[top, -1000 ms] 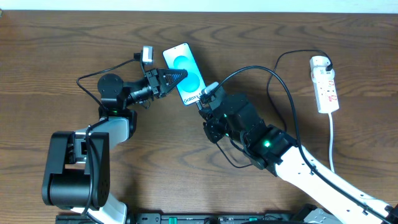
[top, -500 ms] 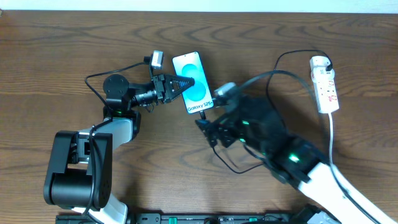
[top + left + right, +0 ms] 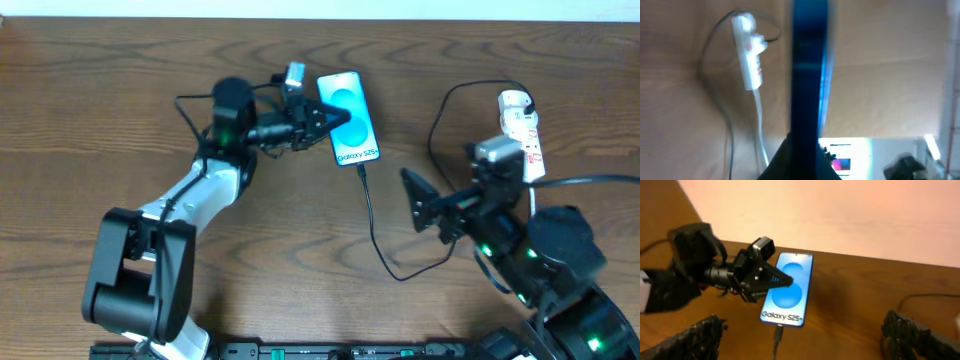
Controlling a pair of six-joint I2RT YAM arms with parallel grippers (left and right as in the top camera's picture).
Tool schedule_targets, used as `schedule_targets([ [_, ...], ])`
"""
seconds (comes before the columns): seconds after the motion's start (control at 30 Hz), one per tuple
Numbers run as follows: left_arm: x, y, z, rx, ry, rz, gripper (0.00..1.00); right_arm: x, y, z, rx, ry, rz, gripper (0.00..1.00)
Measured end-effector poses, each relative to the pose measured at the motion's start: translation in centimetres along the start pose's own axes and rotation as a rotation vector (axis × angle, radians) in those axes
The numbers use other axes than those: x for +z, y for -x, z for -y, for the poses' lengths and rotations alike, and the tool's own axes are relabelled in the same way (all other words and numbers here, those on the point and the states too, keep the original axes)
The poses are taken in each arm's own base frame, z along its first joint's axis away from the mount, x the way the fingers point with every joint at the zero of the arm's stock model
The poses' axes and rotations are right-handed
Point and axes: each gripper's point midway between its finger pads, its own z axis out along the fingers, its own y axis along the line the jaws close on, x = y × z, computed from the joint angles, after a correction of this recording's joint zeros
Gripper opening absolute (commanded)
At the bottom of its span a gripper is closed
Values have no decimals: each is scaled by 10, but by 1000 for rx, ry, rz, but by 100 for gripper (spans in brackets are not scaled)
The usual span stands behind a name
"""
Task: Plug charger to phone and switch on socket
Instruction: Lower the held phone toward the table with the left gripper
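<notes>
Brown wooden table (image 3: 120, 100): your right gripper (image 3: 430, 208) has released, fingers spread; thin black charger cable (image 3: 372, 215) sits plugged at 6 o'clock of the cyan-screened phone (image 3: 349, 118); left gripper (image 3: 338, 118), fingers pressed together, holds it up. White power-strip socket (image 3: 522, 135) remains.

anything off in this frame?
Nothing broken or spilled. The phone is held slightly skewed, with the shut tip of the left gripper over its screen. The charger is plugged into it, its slack looping loosely toward the open right gripper.

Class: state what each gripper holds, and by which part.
The left gripper pinches the phone at the middle of one long edge. The right gripper, jaws open, holds nothing.
</notes>
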Motion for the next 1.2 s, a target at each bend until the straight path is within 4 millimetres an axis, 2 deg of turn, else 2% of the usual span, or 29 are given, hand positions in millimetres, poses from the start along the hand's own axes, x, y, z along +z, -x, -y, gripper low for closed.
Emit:
schedule_targets([
  [0.17, 6, -5, -13, 70, 132, -62, 7, -6, -8, 17, 38, -65, -28, 99],
  [0.37, 5, -9, -39, 177, 201, -93, 8, -6, -9, 19, 50, -75, -31, 99],
  [0.43, 9, -11, -64, 153, 230, -117, 7, -6, -9, 19, 55, -75, -31, 99],
  [0.6, 18, -11, -130, -30, 342, -190, 7, -6, -9, 19, 62, -75, -30, 99],
  [0.67, 21, -10, -146, -69, 375, -222, 7, -6, -9, 19, 62, -76, -33, 99],
  [0.77, 25, -4, -155, -43, 387, -247, 7, -6, -12, 20, 62, -78, -42, 99],
  [0.93, 26, 3, -152, 42, 384, -251, 8, -5, -13, 20, 62, -80, -49, 99],
  [1.2, 27, 2, -153, 70, 388, -257, 7, 3, -17, 21, 66, -85, -70, 99],
])
